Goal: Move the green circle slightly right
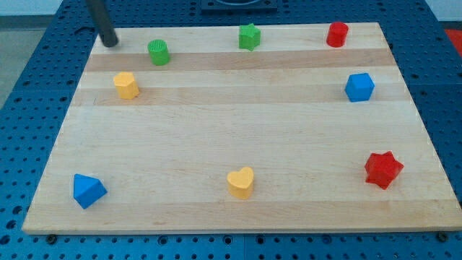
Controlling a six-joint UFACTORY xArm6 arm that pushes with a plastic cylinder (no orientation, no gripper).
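Wood board (pixel 238 137): green circle (pixel 159 52) right of my tip (pixel 110 43).

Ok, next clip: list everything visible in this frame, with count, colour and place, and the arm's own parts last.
Green round cylinder block: one, green, near the view's top left.
Green star-shaped block: one, green, top edge, middle.
Red round cylinder block: one, red, top right.
Yellow hexagonal block: one, yellow, left side, below the green cylinder.
Blue cube block: one, blue, right side.
Blue triangular block: one, blue, bottom left.
Yellow heart-shaped block: one, yellow, bottom middle.
Red star-shaped block: one, red, bottom right.
Light wooden board: one, pale wood, under all the blocks.
Blue perforated table: one, blue, around the board.
My tip: one, dark rod end, at the board's top-left corner, left of the green cylinder, apart from it.
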